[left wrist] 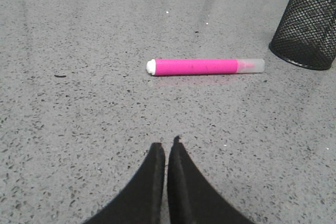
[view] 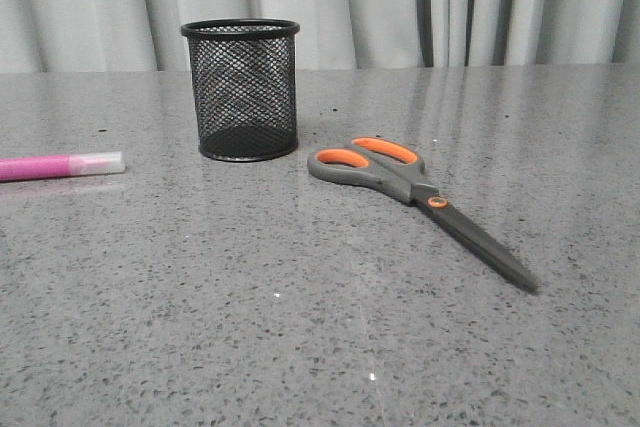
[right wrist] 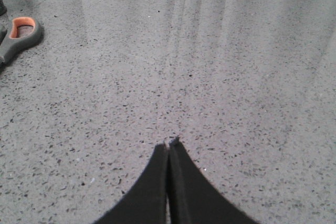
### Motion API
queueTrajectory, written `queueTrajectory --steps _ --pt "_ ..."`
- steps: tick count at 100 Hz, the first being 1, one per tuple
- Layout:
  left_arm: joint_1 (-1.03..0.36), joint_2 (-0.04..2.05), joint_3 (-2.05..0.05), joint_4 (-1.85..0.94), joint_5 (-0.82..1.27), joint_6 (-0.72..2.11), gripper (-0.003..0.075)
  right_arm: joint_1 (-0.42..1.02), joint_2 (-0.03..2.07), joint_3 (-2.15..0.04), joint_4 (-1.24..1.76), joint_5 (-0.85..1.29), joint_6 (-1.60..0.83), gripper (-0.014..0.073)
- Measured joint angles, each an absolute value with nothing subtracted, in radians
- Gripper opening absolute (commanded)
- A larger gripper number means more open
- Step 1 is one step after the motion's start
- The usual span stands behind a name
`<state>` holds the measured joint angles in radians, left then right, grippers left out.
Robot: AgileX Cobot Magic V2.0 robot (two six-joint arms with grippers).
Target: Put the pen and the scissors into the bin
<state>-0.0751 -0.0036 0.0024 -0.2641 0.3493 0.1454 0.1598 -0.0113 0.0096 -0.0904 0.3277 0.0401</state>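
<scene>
One mesh cylindrical bin (view: 241, 90); slim pen (view: 60, 165), flat scissors (view: 420, 191) on speckled table (view: 300, 327).

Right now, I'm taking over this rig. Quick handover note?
Left gripper: jaws shut, holding nothing, above the table short of the pen.
Right gripper: jaws shut, holding nothing, off to one side of the scissors.
Pen lies flat on the table, left of the bin, cap end towards it.
Scissors lie flat and closed to the bin's right, handles nearer it.
Bin stands upright; nothing can be seen in it.
Done: nothing. Left: pen and scissors both go in.
</scene>
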Motion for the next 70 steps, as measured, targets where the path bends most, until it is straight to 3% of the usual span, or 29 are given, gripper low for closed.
queueTrajectory --steps 50,70 --pt "-0.075 -0.004 0.002 -0.264 0.349 0.145 -0.0019 0.160 -0.011 0.010 -0.151 0.323 0.040 -0.0069" --pt "-0.075 -0.004 0.002 -0.231 0.302 0.147 -0.0019 0.160 -0.011 0.010 -0.342 0.169 0.040 -0.0069"
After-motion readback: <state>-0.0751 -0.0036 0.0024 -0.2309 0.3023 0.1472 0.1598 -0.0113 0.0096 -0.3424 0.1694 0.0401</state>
